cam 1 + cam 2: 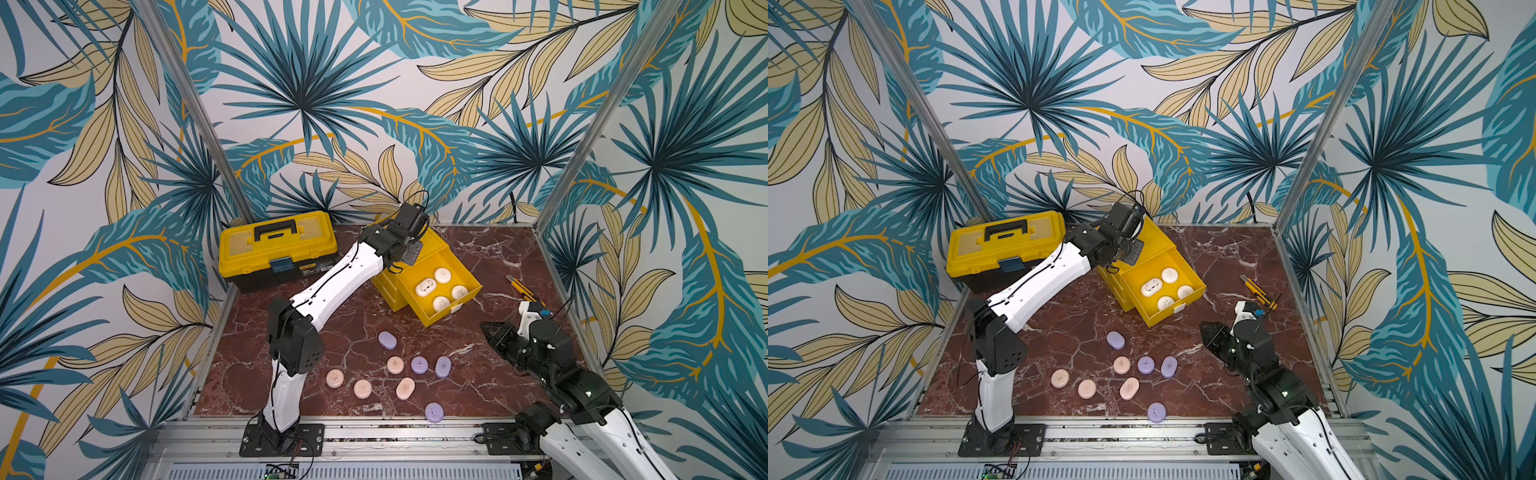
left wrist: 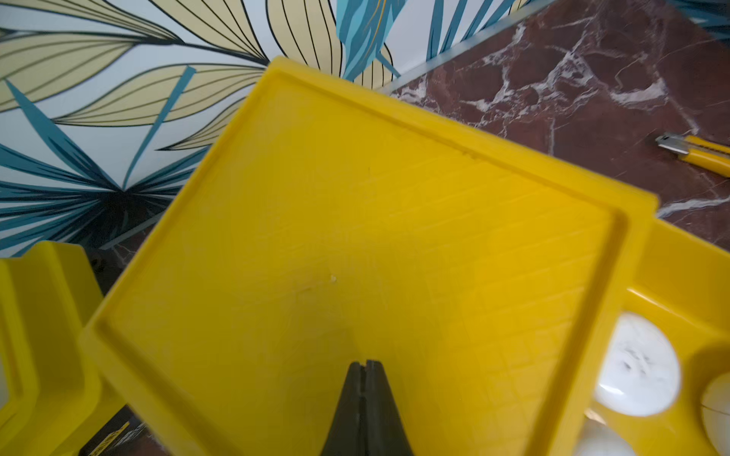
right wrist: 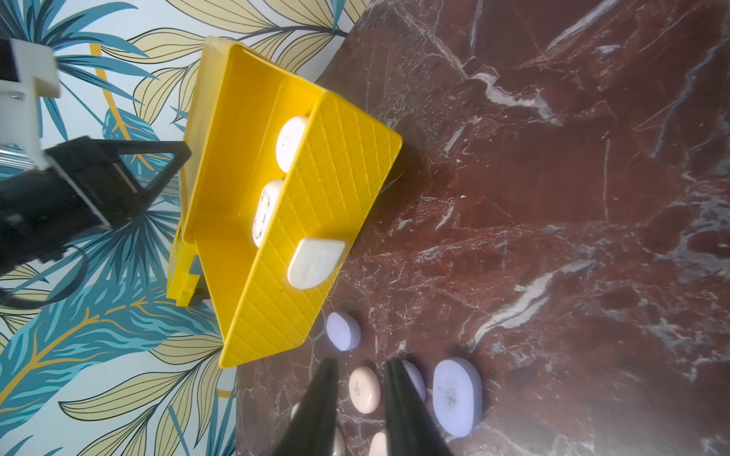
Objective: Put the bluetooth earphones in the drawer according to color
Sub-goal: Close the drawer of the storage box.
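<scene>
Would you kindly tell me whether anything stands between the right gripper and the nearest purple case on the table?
Nothing visible does: only marble tabletop lies between the right gripper and the purple case. Its jaws stand open and empty. The other cases lie beyond it.

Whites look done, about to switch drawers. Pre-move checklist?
1. Top drawer holds only white cases, four: ok.
2. No white cases outside it: ok.
3. Left gripper jaws shut over chest top: ok; contact cannot tell.
4. Right gripper jaws apart, empty: ok.
5. Lower drawers open: not ok, both shut.
6. Pink cases and purple cases unobstructed: ok, four each.
</scene>
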Robot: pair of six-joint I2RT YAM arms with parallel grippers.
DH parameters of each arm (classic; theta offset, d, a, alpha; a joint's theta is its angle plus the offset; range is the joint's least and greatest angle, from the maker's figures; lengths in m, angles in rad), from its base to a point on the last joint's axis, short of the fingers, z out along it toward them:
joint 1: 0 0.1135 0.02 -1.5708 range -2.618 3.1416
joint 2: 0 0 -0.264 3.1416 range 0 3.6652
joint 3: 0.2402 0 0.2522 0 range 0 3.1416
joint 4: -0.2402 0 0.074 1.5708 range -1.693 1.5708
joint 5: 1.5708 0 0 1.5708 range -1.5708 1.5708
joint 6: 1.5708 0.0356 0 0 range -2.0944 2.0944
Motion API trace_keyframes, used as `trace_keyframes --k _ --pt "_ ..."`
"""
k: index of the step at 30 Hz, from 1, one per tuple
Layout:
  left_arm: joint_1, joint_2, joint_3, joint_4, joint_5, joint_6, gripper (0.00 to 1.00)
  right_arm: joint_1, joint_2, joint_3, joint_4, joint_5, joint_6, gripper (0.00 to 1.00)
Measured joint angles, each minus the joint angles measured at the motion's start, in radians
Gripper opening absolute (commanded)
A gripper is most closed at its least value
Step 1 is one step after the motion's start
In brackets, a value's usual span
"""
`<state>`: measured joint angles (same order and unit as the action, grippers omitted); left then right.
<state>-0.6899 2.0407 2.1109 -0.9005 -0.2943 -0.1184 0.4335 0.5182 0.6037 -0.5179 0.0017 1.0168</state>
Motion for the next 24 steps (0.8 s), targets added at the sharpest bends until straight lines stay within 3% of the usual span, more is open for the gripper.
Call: trace_keyframes --k 6,24 --pt "0.024 0.035 0.089 -0.037 0.038 -0.011 0.00 0.000 0.109 -0.026 0.119 -0.025 0.004 0.26" --pt "0.048 0.049 0.097 -0.076 0.108 -0.028 0.00 -0.002 0.435 0.047 0.380 -0.056 -0.009 0.27"
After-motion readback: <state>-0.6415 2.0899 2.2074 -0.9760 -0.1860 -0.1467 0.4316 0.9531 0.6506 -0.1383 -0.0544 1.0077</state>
